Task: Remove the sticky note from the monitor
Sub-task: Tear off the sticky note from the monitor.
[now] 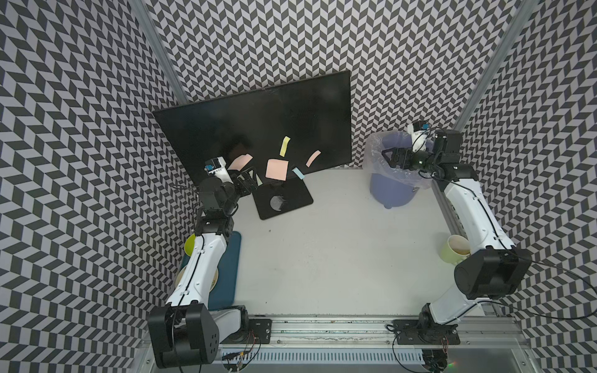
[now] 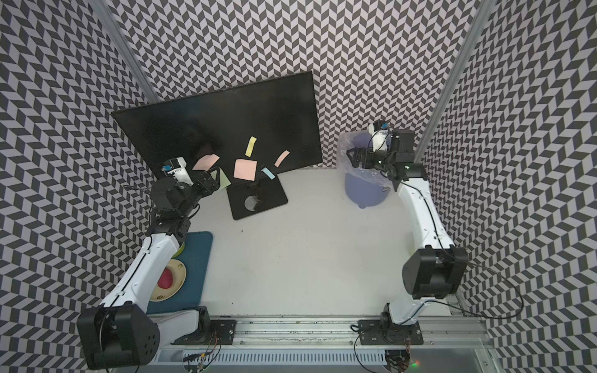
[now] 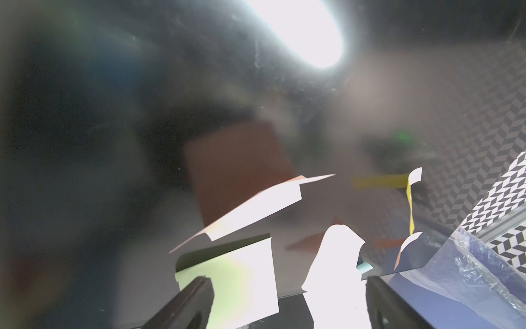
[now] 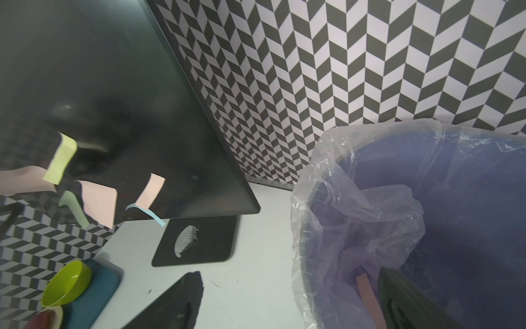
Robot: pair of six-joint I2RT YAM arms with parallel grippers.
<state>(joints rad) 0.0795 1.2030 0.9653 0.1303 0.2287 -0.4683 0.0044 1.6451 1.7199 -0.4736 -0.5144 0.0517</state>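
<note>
Targeting the green sticky note (image 3: pixel 236 284) at the monitor's (image 1: pixel 258 122) lower edge, I judge it light and limp; pinch its loose edge. Left gripper (image 3: pixel 287 284) and right gripper (image 4: pixel 290 273) stand spread, empty.

black-and-white chevron walls (image 1: pixel 403 42) enclose a pale grey tabletop (image 1: pixel 339 258); metal corner posts (image 1: pixel 155 42) rise behind; a bright glare (image 3: pixel 307 31), perhaps a lamp.

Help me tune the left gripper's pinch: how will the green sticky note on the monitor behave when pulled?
Probably floppy: the green sticky note curls away from the monitor. Likely very light, so it should peel off easily. It could buckle when the open left gripper closes.
</note>
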